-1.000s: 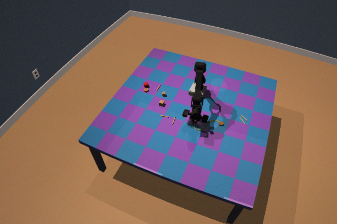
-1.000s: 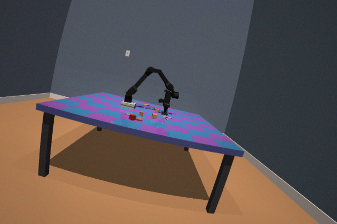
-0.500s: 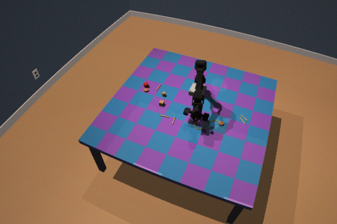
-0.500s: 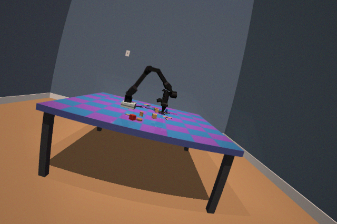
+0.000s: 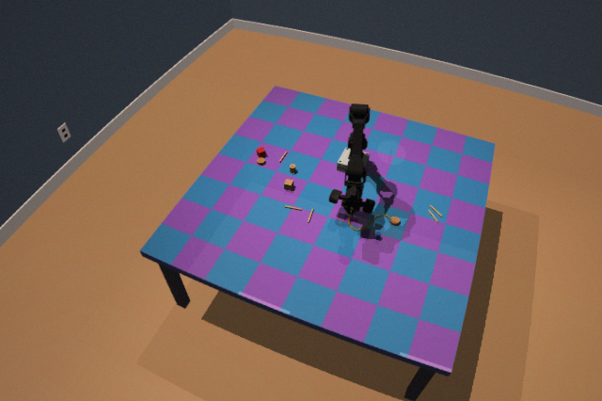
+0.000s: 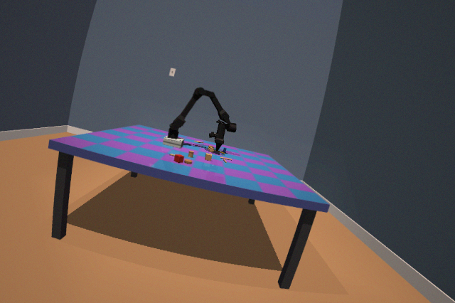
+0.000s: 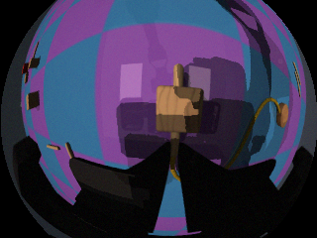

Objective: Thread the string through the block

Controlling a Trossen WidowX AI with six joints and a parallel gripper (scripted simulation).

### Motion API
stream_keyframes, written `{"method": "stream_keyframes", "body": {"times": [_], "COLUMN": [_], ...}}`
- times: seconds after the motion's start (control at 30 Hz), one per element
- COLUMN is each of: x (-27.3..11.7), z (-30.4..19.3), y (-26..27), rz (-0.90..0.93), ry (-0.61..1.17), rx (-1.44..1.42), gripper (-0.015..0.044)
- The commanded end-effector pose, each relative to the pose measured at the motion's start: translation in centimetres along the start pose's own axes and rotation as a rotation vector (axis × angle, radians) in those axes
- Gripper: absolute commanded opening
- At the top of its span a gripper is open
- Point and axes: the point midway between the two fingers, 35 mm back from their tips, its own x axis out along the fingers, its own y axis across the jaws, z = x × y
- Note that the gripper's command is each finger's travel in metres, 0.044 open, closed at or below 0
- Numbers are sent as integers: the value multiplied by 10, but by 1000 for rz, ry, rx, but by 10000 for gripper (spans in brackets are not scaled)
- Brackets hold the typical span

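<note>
The holed block [image 7: 179, 109] [image 6: 210, 148] sits on the table; the arm hides it in the top view. The stick [image 7: 178, 74] passes through it: its tip sticks out on the far side and its rear part on the near side. My gripper [image 7: 173, 147] [image 6: 217, 152] is low over the table, shut on the rear part of the stick, close to the block's near side. The yellow string [image 7: 254, 119] [image 5: 356, 230] trails from the stick's rear end, curving to the round button [image 7: 282, 115] [image 5: 395, 220] on the right.
A small blue object [image 5: 378, 235] lies near the button. Loose sticks [image 5: 293, 207] [image 5: 309, 216] lie left of the gripper, with a wooden cube [image 5: 289, 184], a cylinder [image 5: 292, 168], a disc [image 5: 261, 161] and a red block [image 5: 261, 152] beyond. Two sticks [image 5: 435, 210] [image 5: 433, 216] lie right of the button.
</note>
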Motion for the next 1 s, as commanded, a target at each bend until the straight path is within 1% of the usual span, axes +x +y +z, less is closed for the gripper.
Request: {"method": "stream_keyframes", "body": {"times": [0.0, 0.17, 0.3, 0.33, 0.43, 0.47, 0.57, 0.63, 0.83, 0.9, 0.97], "x": [1, 1, 0, 0, -2, -10, -57, -78, -78, -78, -78], "z": [7, 9, 6, 6, 6, 5, 3, 4, 2, 4, 8], "y": [1, 1, 0, 0, 0, 0, -1, -1, -1, -1, -2], "rz": [6, 6, 0, 0, 0, 0, 0, 0, -5, -5, -6], "ry": [-5, -4, -1, -1, -1, -1, -1, -1, 17, 15, 12], "rx": [5, 5, 0, 0, 0, 0, 0, 0, 12, 141, 336], "gripper": [0, 0, 105, 124, 124, 124, 124, 124, 124, 124, 124]}}
